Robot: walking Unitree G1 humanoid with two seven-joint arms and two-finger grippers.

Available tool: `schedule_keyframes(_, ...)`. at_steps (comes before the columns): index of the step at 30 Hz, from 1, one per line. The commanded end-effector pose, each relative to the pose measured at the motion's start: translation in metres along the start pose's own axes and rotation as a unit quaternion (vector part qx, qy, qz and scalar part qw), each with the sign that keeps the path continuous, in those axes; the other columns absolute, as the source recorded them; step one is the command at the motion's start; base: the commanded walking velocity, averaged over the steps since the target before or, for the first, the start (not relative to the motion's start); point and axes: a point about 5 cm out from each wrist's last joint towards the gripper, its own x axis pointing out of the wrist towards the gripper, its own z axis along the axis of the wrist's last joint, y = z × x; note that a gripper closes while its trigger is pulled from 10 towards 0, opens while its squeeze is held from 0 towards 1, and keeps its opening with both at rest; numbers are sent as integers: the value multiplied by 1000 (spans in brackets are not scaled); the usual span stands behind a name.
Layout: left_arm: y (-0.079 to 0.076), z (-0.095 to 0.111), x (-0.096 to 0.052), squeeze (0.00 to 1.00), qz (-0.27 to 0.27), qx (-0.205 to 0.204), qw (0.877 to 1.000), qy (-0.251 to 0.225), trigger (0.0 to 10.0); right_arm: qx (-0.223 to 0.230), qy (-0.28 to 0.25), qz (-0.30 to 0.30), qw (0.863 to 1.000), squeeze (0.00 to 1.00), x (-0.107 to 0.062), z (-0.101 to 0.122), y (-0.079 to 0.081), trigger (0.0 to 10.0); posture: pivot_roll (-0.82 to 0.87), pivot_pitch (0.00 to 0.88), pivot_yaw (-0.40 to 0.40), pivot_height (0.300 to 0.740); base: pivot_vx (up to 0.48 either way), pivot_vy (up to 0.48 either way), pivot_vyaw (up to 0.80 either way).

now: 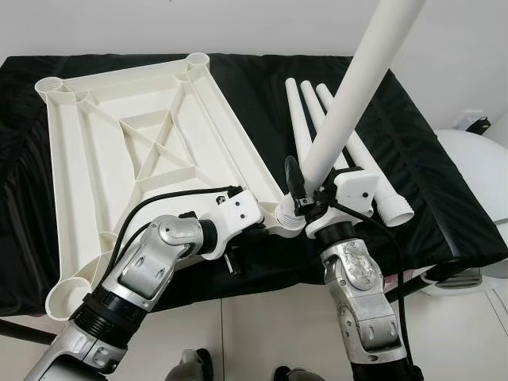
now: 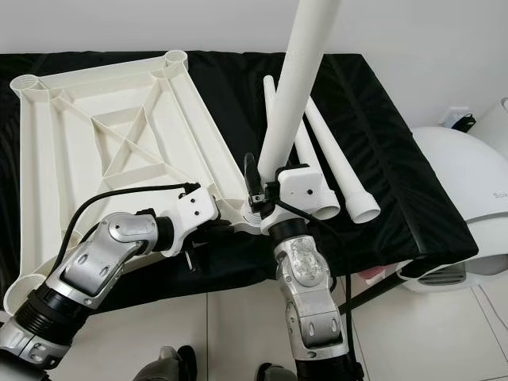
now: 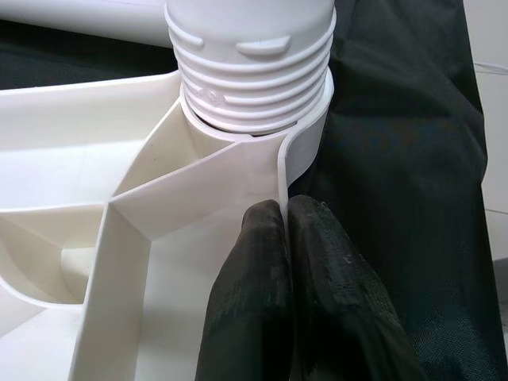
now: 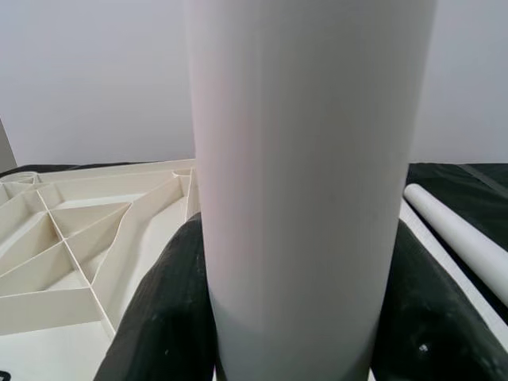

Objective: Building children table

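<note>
Steadying: left gripper clamps its fingers flat on the thin rim wall of the tabletop, right beside the corner socket, likely so the panel can't twist while the leg goes in.
Tabletop: white plastic, upside down, ribbed underside up with an X brace in the middle, round sockets at the corners; lies on the black-covered table, left half, near edge overhanging.
Leg in hand: white tube, standing tilted, threaded end seated in the near right corner socket, threads mostly exposed, so judged not fully screwed in.
Right gripper: fingers closed around the leg low down, just above the socket, placed for turning it.
Spare legs: three, white, tapered, lying side by side on the table right of the tabletop.
</note>
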Motion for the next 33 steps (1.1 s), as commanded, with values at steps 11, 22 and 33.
schedule_keyframes(11,-12,-17,8,0,-14,-21,999,37,10000,3,45,-23,999,0,-5,-17,2,10000,-28,168,-29,740,0,0,0)
schedule_keyframes(22,-12,-17,8,0,-14,-22,999,36,10000,2,41,-27,999,0,-4,-16,0,10000,-28,170,-30,740,0,0,0)
schedule_keyframes(33,-12,-17,7,0,-13,-23,999,37,10000,7,45,-47,998,0,-5,-17,-4,10000,-27,174,-28,740,0,0,0)
